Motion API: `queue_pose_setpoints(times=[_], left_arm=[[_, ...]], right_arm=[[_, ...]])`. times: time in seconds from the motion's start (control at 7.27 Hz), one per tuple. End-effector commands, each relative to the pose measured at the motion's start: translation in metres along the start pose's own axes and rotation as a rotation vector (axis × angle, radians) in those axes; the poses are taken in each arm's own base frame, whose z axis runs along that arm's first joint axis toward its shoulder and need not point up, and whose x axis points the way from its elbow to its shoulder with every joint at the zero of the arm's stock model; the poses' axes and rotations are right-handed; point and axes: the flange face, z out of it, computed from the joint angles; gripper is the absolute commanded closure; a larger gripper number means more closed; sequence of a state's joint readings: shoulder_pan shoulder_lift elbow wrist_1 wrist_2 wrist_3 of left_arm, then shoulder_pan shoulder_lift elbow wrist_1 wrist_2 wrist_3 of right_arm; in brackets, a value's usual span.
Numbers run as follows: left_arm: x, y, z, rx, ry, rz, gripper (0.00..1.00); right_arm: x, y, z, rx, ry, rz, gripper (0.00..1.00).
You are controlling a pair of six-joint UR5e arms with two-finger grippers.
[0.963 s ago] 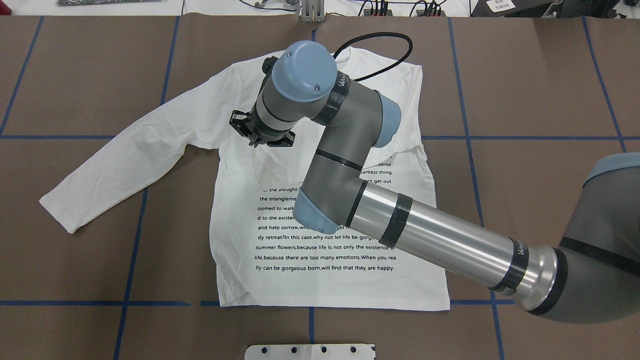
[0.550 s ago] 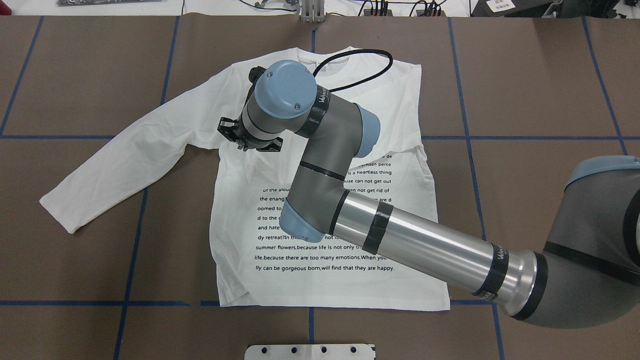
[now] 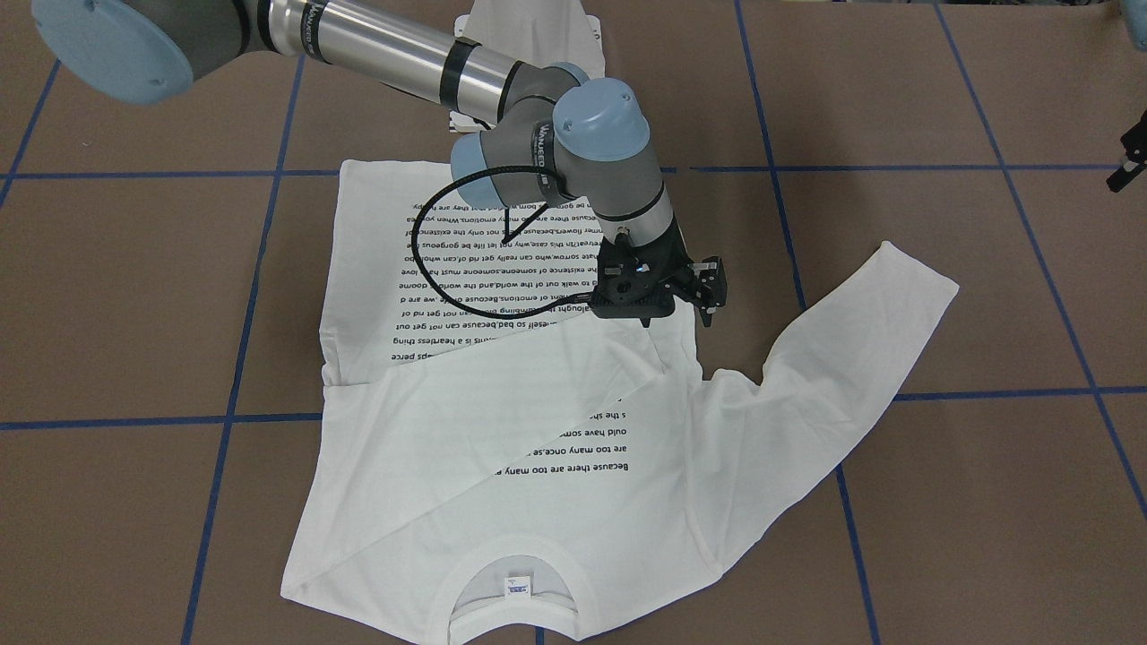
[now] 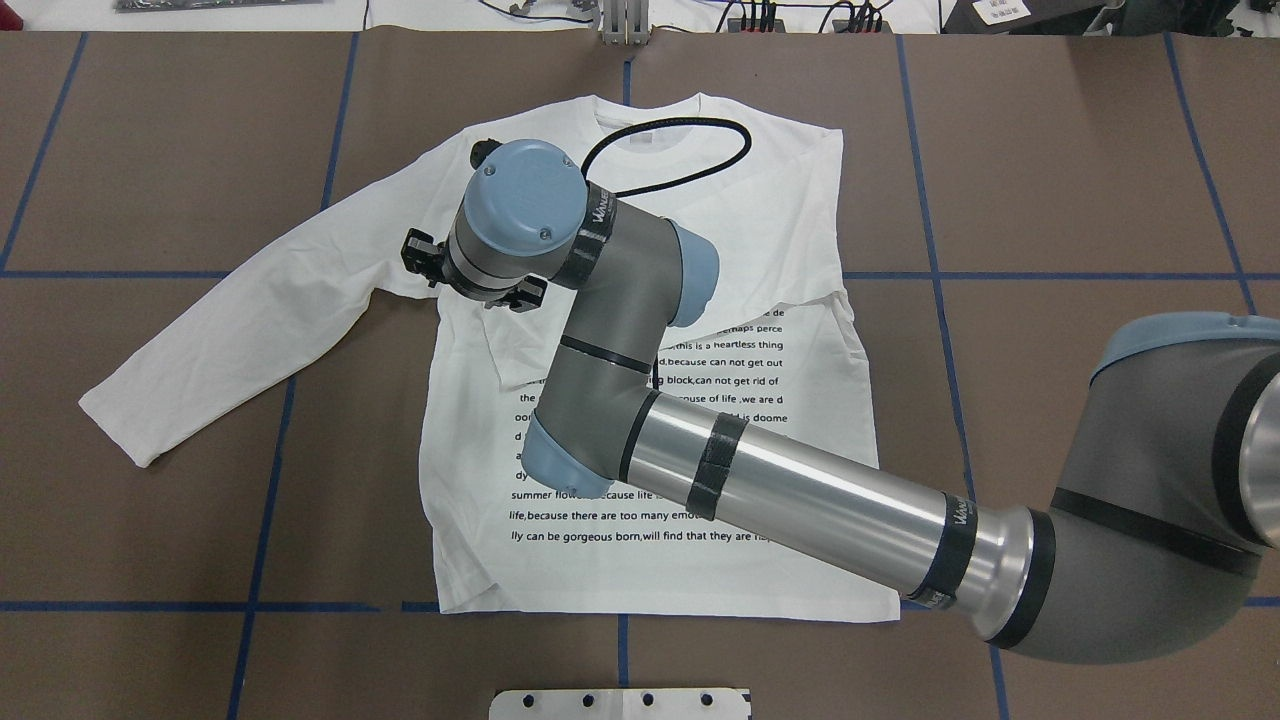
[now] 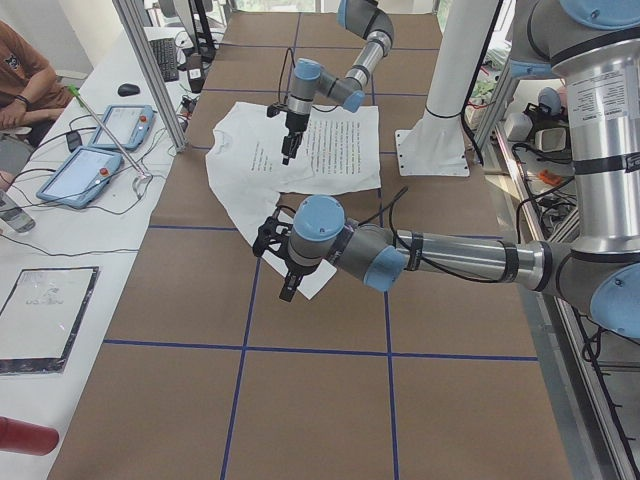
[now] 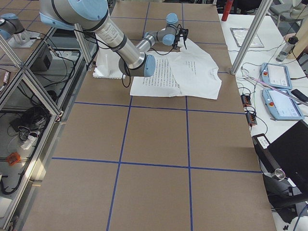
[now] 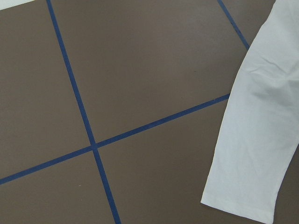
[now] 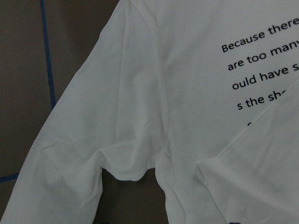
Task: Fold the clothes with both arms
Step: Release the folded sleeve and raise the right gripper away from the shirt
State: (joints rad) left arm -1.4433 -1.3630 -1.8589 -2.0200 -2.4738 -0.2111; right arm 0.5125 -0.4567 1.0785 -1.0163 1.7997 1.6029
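Observation:
The white long-sleeved shirt (image 4: 650, 570) lies flat, text side up, collar at the table's far side. One sleeve is folded across the chest (image 3: 502, 430). The other sleeve (image 4: 220, 340) stretches out to the overhead view's left. My right gripper (image 4: 468, 282) hangs over the armpit of that stretched sleeve (image 8: 126, 172), jaws spread and empty; it also shows in the front view (image 3: 681, 305). My left gripper (image 5: 288, 280) hovers by the sleeve's cuff (image 7: 243, 205). Only a black bit of it (image 3: 1131, 161) shows at the front view's edge. It is open.
The table is covered in brown paper with a grid of blue tape lines (image 4: 260, 500). A white pedestal base (image 4: 620, 703) stands at the robot's side of the table. A side table with tablets (image 5: 90, 170) and a seated person (image 5: 20, 70) lies beyond the far edge.
My right arm has moved a little left over the shirt, and its gripper has opened. The shirt has not visibly moved.

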Motion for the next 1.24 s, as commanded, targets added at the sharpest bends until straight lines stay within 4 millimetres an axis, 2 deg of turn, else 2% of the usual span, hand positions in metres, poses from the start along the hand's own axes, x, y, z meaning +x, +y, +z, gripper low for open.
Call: queue_pose_setpoints(times=[0.0, 0.14, 0.28, 0.41, 0.55, 0.69, 0.83, 1.1], left_arm=[[0.024, -0.005, 0.036, -0.025, 0.047, -0.065, 0.0], [0.032, -0.018, 0.058, -0.049, 0.06, -0.057, 0.04], [0.044, -0.028, 0.089, -0.104, 0.075, -0.077, 0.04], [0.038, -0.04, 0.105, -0.12, 0.066, -0.18, 0.02], [0.051, -0.054, 0.138, -0.155, 0.053, -0.214, 0.07], [0.07, -0.06, 0.171, -0.178, 0.013, -0.229, 0.07], [0.061, -0.051, 0.199, -0.176, -0.077, -0.286, 0.18], [0.064, -0.039, 0.222, -0.217, -0.091, -0.29, 0.23]], right_arm=[[0.065, -0.033, -0.039, -0.014, -0.017, 0.024, 0.01], [0.132, -0.062, -0.085, -0.062, 0.031, 0.068, 0.01], [0.179, -0.076, -0.128, -0.055, 0.105, 0.108, 0.01], [0.216, -0.091, -0.16, -0.023, 0.177, 0.141, 0.01], [0.254, -0.103, -0.178, -0.013, 0.238, 0.088, 0.01], [0.298, -0.112, -0.195, -0.015, 0.29, -0.005, 0.01], [0.334, -0.129, -0.213, -0.009, 0.323, -0.042, 0.01], [0.406, -0.159, -0.237, -0.055, 0.37, -0.113, 0.01]])
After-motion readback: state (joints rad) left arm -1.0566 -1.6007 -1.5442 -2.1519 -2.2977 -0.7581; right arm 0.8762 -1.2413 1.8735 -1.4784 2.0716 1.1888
